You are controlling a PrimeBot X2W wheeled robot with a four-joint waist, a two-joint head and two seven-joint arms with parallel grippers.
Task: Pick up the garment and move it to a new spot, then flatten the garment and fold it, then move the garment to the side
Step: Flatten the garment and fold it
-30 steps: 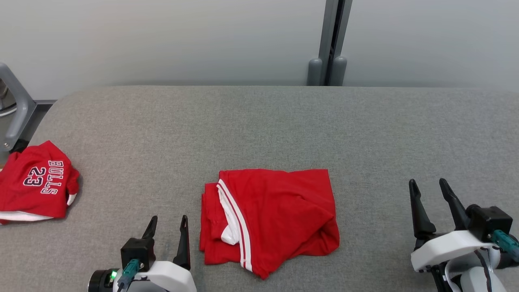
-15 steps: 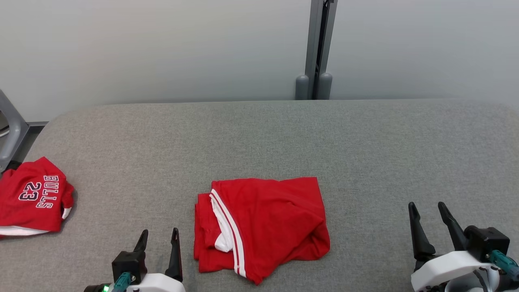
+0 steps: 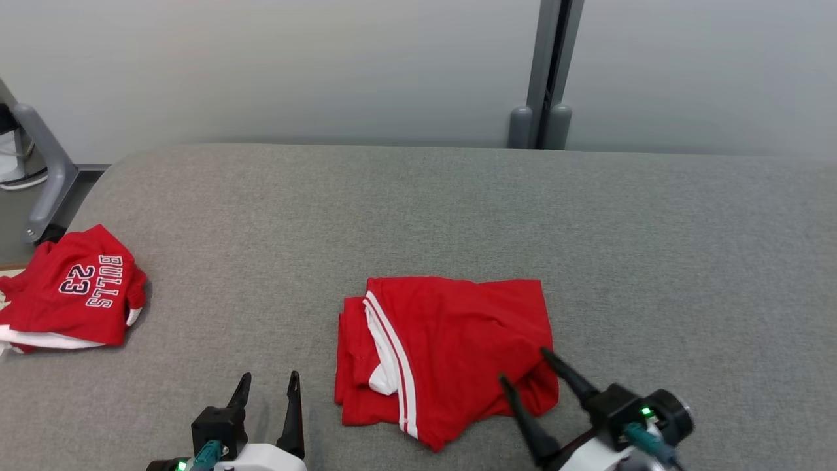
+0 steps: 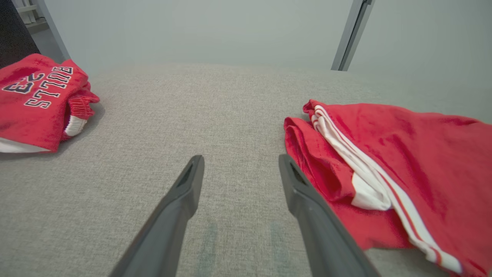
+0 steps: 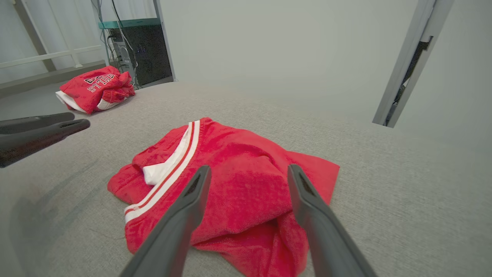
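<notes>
Folded red garment [image 3: 451,353] lies mid-table [image 3: 418,209], toward my side. Right end effector [image 3: 524,366] released and empty, over its near-right corner. Left end effector [image 3: 270,375] released, just beside its left edge. I judge the cloth soft, light and limp, so I'd pinch every layer at the bunched corner.

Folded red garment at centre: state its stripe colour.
White stripes on the red cloth garment; clearest in left wrist view.

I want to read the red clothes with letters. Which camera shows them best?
The head view: the lettered garment lies almost whole, its letters sharp. The left wrist view shows it closer but cut off at the edge, letters upside down. The right wrist view shows it small and far.
</notes>
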